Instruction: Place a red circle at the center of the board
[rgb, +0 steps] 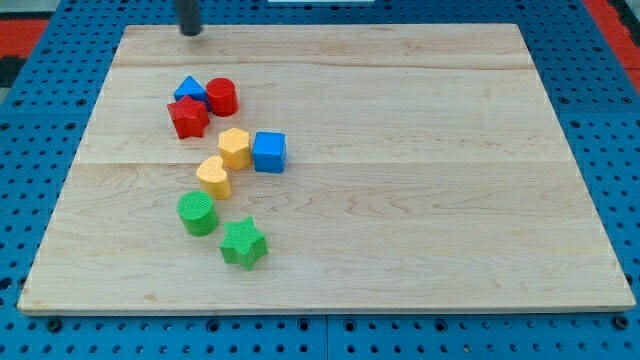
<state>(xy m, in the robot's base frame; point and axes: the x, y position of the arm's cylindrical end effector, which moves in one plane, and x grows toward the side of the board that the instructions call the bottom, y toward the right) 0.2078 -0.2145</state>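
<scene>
Red circle (222, 96) sits in the upper left part of the board (420, 220), touching the blue triangle (189, 89) and beside the red star (188, 117), well away from the center. My tip (189, 30) rests bare at the board's top edge, above and left of that cluster, touching no block. I judge that spot suits a push down and rightward toward the middle.
</scene>
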